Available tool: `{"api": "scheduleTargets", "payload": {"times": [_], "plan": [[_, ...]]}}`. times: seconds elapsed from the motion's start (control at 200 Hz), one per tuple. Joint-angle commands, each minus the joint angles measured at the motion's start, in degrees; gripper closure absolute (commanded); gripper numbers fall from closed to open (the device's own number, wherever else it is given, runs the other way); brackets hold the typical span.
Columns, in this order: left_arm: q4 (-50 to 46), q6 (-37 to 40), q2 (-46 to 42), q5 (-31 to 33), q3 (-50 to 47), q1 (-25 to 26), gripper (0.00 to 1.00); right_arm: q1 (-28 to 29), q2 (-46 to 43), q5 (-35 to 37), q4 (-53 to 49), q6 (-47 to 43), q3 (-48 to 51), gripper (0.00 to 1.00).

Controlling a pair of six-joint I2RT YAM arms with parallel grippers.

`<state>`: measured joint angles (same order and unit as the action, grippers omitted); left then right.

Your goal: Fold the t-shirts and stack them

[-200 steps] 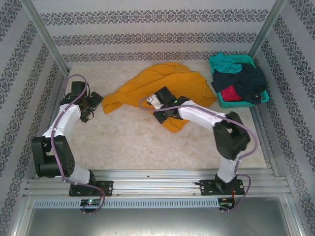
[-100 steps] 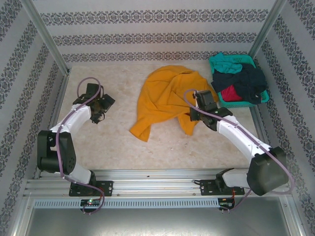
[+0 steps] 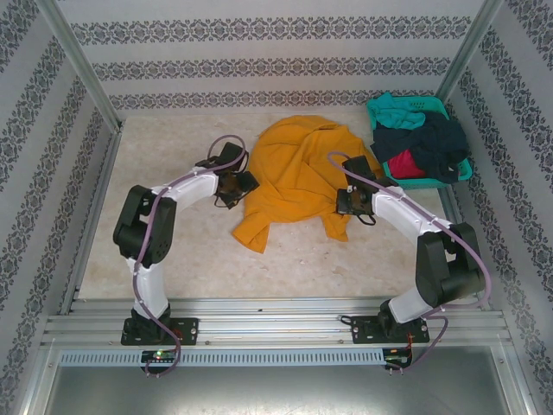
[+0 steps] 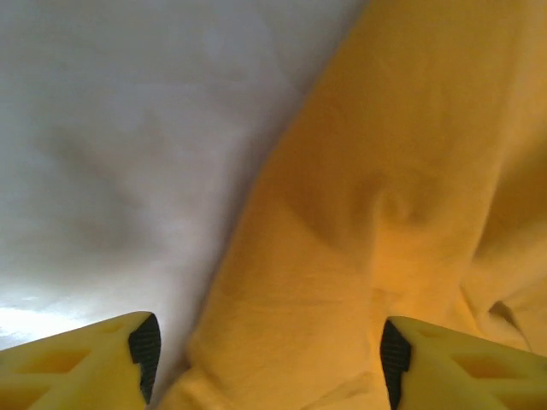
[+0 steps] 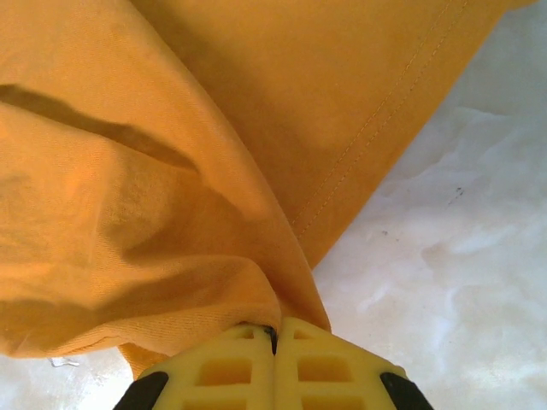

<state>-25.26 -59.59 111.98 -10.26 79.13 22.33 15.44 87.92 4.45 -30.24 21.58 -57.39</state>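
Jaws of the right gripper (image 5: 273,331) are pinched together on a fold of the orange-yellow t-shirt (image 3: 298,177); those of the left gripper (image 4: 265,346) stand apart over its left edge. It lies crumpled on the table (image 3: 173,251), beside other t-shirts (image 3: 423,143) in a teal basket (image 3: 413,103).

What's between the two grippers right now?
The crumpled orange-yellow t-shirt spans the stretch from the left gripper to the right gripper; the top external view shows it.

Left tool (image 3: 238,185) swung across to orange t-shirt (image 3: 298,177) edge, t-shirt dragged rightward, bunched
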Motion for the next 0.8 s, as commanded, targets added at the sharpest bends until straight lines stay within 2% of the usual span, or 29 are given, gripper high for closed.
{"api": "scheduleTargets", "payload": {"times": [0.0,0.16,0.245,0.315,0.35,0.46,0.56,0.709,0.799], "plan": [[-0.06,1.05,2.37,-2.40,3.55,1.41,0.37,-1.09,0.34,-1.41,0.09,2.04,-1.39,1.00],[0.04,0.06,5.36,-2.44,4.51,1.78,0.52,-2.38,-0.70,-2.16,1.47,2.50,-0.92,1.00],[-0.12,0.05,4.73,-0.80,3.51,1.10,0.70,-2.81,-1.32,-3.04,2.18,2.67,-1.51,1.00],[-0.48,0.69,3.13,0.89,2.48,-0.32,0.93,-2.92,-1.88,-5.01,3.34,1.98,-2.19,1.00],[-1.17,1.29,2.02,2.01,2.02,-1.30,1.00,-2.82,-1.98,-6.60,4.05,1.18,-2.77,1.00],[-5.02,4.66,-3.05,6.16,2.03,-5.51,1.00,-1.38,-1.28,-13.57,6.10,-2.33,-5.42,1.00],[-9.84,8.58,-8.27,9.34,2.93,-11.39,1.00,1.87,1.20,-19.42,5.71,-6.88,-9.38,1.00],[-19.04,17.88,-14.73,14.33,7.09,-19.01,1.00,7.99,4.76,-23.90,4.81,-10.60,-15.24,1.00],[-26.89,25.65,-14.15,16.46,13.78,-20.09,1.00,9.39,5.70,-24.28,5.62,-9.89,-16.58,1.00]]}}
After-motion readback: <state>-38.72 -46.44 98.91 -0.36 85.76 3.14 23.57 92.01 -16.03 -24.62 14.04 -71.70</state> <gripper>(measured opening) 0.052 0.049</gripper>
